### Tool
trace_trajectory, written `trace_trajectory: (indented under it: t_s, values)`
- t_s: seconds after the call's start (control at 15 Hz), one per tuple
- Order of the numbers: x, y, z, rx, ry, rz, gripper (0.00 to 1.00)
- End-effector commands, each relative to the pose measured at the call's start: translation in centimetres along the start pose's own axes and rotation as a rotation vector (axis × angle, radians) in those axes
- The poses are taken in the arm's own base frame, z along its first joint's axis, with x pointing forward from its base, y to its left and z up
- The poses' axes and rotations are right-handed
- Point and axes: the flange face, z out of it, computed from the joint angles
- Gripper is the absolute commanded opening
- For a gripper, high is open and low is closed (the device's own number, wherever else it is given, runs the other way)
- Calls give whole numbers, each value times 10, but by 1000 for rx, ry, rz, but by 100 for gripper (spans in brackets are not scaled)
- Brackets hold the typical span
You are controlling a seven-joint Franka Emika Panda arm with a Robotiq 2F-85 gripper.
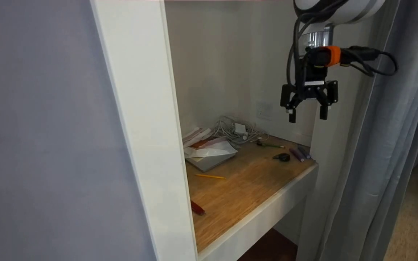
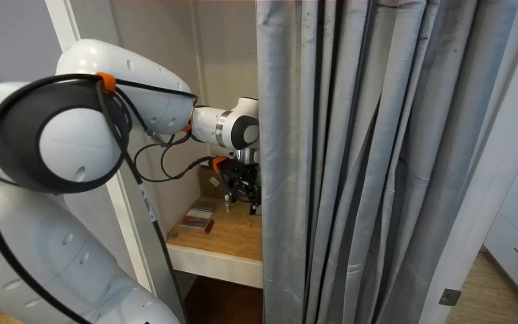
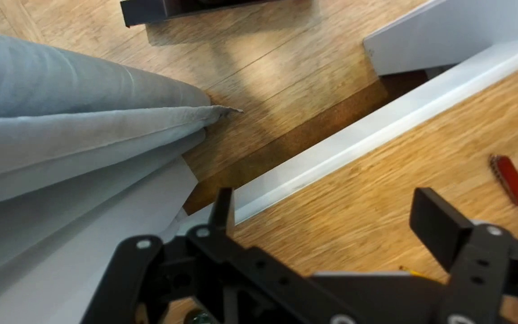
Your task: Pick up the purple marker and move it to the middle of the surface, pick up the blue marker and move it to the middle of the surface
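Observation:
The purple marker (image 1: 296, 154) lies on the tan wooden board (image 1: 249, 177) at its right end in an exterior view. The blue marker (image 1: 303, 151) lies close beside it, nearer the side wall. The board also shows in an exterior view (image 2: 232, 240) and in the wrist view (image 3: 358, 202). My gripper (image 1: 308, 116) is open and empty, well above the board's right end. In an exterior view my gripper (image 2: 243, 206) is partly hidden by the curtain. In the wrist view its spread fingers (image 3: 324, 211) have board and front edge beneath. Both markers are out of the wrist view.
A grey curtain (image 2: 353, 180) hangs at the opening. A red pocket knife (image 3: 511, 180), yellow pencil (image 1: 210, 176), black round object (image 1: 282, 157) and green stick (image 1: 270, 145) lie on the board. Papers (image 1: 210, 149) and tangled white cables (image 1: 227, 129) lie at the back.

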Motion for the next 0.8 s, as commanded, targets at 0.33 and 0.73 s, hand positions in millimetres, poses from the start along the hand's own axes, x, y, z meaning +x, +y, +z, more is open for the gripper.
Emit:
trace_trajectory:
  t_s: [0.33,0.73]
  values:
    - [45,-30,15,-37,136,444,100]
    - [40,-27,20,-43,119,412,100]
